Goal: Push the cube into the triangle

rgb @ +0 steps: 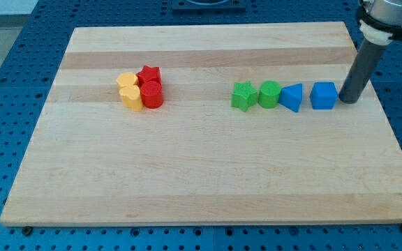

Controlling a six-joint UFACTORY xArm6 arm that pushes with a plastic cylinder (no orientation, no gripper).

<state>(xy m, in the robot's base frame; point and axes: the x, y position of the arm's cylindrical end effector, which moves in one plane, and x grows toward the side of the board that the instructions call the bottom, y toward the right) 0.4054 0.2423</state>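
Blue cube sits at 3 o'clock of blue triangle, small gap between. My tip just beside cube's 3 o'clock face. No claw, nothing held. Probably light, stiff, slidey; push that face dead centre.

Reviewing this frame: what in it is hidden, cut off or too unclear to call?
- Arm: cut off by the camera view's top edge; only the rod and wrist show.
- My tip: whether it touches the blue cube is too fine to tell.
- Yellow blocks and red blocks: clustered and overlapping, individual shapes partly hidden.

My tip down, rod upright
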